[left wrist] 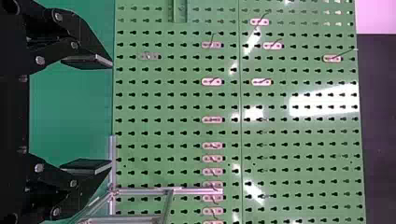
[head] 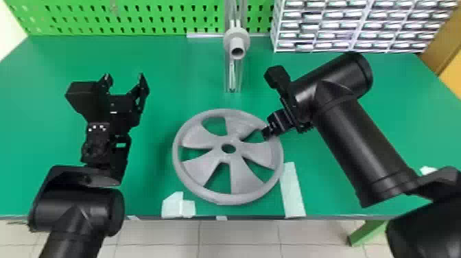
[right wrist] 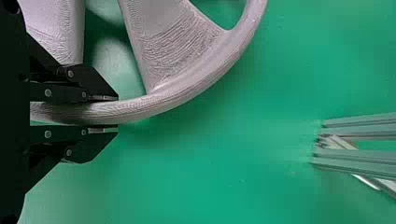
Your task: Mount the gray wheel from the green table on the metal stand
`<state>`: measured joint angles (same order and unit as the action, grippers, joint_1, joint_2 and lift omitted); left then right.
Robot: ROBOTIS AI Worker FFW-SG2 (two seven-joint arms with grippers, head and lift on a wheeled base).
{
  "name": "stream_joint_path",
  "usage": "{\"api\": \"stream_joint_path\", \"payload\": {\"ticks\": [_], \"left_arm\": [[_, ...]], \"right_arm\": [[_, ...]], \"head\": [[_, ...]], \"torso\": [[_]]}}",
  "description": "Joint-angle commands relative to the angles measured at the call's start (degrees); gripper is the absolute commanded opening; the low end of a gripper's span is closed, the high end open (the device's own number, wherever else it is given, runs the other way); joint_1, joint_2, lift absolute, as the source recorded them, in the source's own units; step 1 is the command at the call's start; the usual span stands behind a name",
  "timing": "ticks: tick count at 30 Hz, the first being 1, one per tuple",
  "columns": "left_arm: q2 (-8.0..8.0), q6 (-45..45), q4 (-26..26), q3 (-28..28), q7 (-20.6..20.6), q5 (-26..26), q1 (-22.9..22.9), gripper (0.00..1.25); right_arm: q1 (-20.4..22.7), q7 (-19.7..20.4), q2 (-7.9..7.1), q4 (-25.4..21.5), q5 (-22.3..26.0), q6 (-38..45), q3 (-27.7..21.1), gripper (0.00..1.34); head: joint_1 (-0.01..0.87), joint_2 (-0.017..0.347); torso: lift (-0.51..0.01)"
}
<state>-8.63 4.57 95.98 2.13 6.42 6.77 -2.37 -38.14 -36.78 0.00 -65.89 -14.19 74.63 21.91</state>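
Note:
The gray wheel (head: pixel 202 133) lies on the green table (head: pixel 164 89), near its front edge. My right gripper (head: pixel 266 133) is at the wheel's far right rim; in the right wrist view, my right gripper (right wrist: pixel 109 113) is shut on the rim of the wheel (right wrist: pixel 177 93), one finger on each side. My left gripper (head: pixel 125 80) stands open over the left part of the table, apart from the wheel; its fingers are spread with nothing between them in the left wrist view, where the left gripper (left wrist: pixel 109 114) faces the pegboard. Behind the wheel stands the metal stand (head: pixel 226 73) with a gray hub (head: pixel 244 36).
A green pegboard (head: pixel 137 17) and a rack of small drawers (head: pixel 343 25) line the table's back. White tape pieces (head: pixel 292 192) are stuck near the front edge, beside the wheel.

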Motion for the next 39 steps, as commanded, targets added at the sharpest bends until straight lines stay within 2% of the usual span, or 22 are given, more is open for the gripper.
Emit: {"api": "stream_joint_path", "payload": {"ticks": [1, 9, 23, 31, 39], "left_arm": [[0.02, 0.0, 0.0, 0.0, 0.0, 0.0, 0.0, 0.76], [-0.07, 0.0, 0.0, -0.1, 0.0, 0.4, -0.1, 0.75], [0.02, -0.1, 0.6, -0.5, 1.0, 1.0, -0.6, 0.75], [0.02, -0.1, 1.1, -0.8, 1.8, 1.7, -0.9, 0.75], [0.02, -3.4, 6.2, -0.7, 4.2, 2.1, -2.6, 0.75]], "right_arm": [[1.1, 2.1, 0.05, -5.0, -1.0, 0.3, 0.7, 0.14], [4.8, 5.6, 0.05, -11.5, -0.7, -1.4, 0.3, 0.14], [13.4, 15.8, -0.18, -24.1, 6.4, -9.5, -3.7, 0.14], [17.4, 18.4, -1.05, -28.5, 7.1, -12.8, -5.0, 0.11], [21.7, 22.5, -1.76, -31.9, 10.7, -18.4, -7.8, 0.03]], "head": [[0.867, 0.052], [0.867, 0.052], [0.867, 0.052], [0.867, 0.052], [0.867, 0.052]], "torso": [[-0.1], [-0.1], [-0.1], [-0.1], [-0.1]]}}
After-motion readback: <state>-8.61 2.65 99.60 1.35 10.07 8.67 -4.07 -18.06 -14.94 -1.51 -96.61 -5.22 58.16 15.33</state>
